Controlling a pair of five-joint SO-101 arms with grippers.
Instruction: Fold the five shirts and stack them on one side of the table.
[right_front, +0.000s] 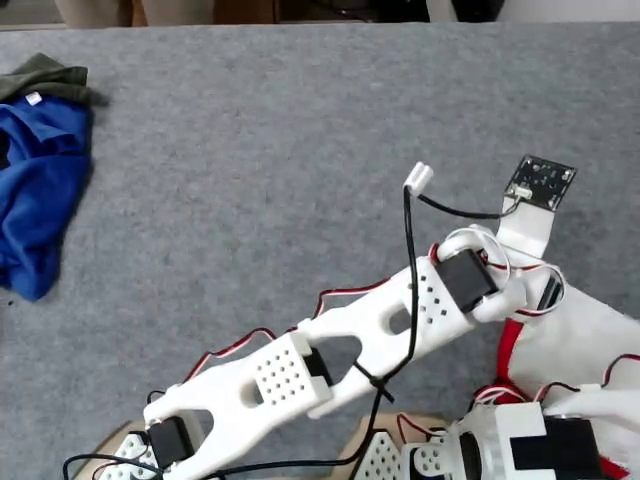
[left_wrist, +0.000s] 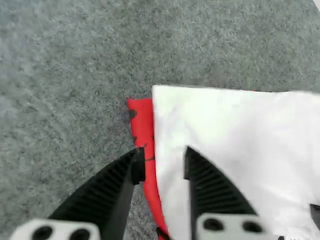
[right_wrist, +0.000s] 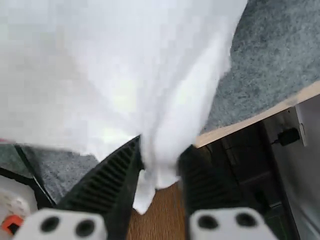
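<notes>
- The table (right_front: 250, 150) has a grey, felt-like top with a fine nap. A pale wooden rim (right_wrist: 260, 117) shows at its edge in the right wrist view.
- A blue shirt (right_front: 40, 190) lies at the table's left edge, near the far left corner. It is a soft, crumpled heap with rounded folds.
- A dark green shirt (right_front: 45, 78) lies bunched just beyond it, touching it on the far side.
- From these two shirts across to the arms, the middle and far side of the table are open grey surface.
- The left arm (right_front: 350, 340), made of white plastic links with perforated panels, stretches from the near edge slantwise toward the right.
- A black cable (right_front: 408, 260) with red wires beside it runs along this arm.
- The left gripper (left_wrist: 162, 162) has ribbed black fingers. They stand apart over the side edges of the two stacked shirts, and neither finger presses cloth.
- A red shirt (left_wrist: 142, 125) lies flat near the near right corner. It shows as a narrow strip sticking out from under the white one.
- A white shirt (left_wrist: 235, 145) lies on top of the red one, smooth, with a straight folded edge and a square corner.
- The right gripper (right_wrist: 160, 147) is clamped on a gathered fold of the white shirt, and the cloth hangs past the wooden rim.
</notes>
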